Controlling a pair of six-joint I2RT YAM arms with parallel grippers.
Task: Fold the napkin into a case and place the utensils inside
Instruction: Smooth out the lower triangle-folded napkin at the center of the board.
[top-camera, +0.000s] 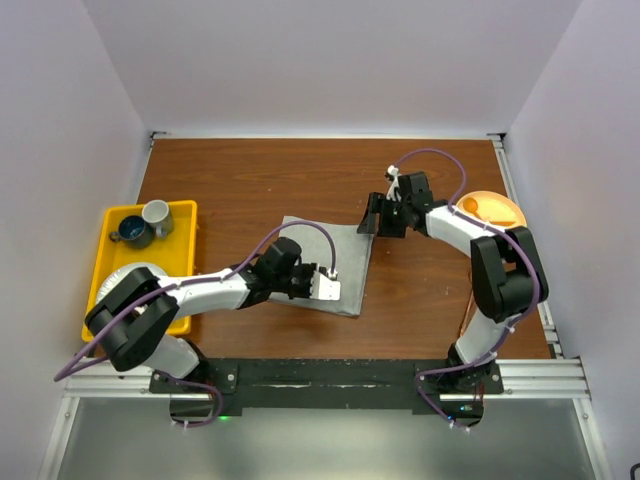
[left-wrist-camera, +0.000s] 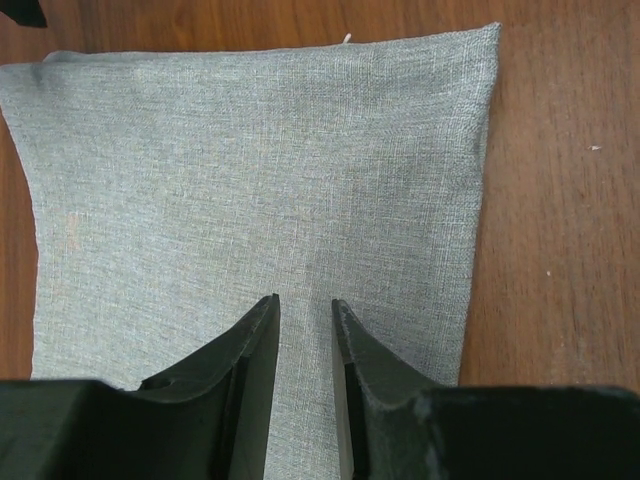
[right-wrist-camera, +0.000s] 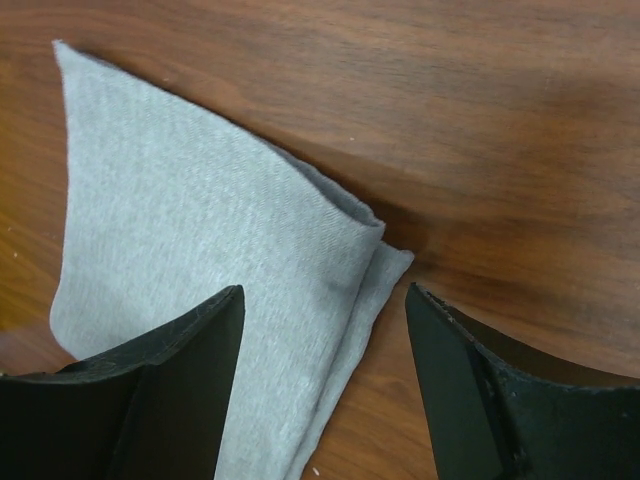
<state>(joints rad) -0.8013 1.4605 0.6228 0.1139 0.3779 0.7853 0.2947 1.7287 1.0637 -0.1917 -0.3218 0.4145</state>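
Because the napkin (top-camera: 318, 258) lies flat at the middle of the counter (top-camera: 240, 180) with both arms working at its right side, the next fold seems to turn on its upper-right corner. In the right wrist view that corner, doubled along one edge and slightly raised, sits just ahead of and between the right jaws, which stand wide apart with nothing in them. The left jaws hover low over the cloth's lower-right part, nearly together, the narrow gap between them showing only flat weave. From them the cloth runs lengthwise toward the top of the left wrist frame. So the right arm looks better placed to take the corner, the left to pin. Well off at the left edge stands a yellow tray (top-camera: 188, 215) with two mugs (top-camera: 156, 216), and at the right an orange plate (top-camera: 497, 212); neither blocks the way. Copper utensils can be partly made out beside the right arm.
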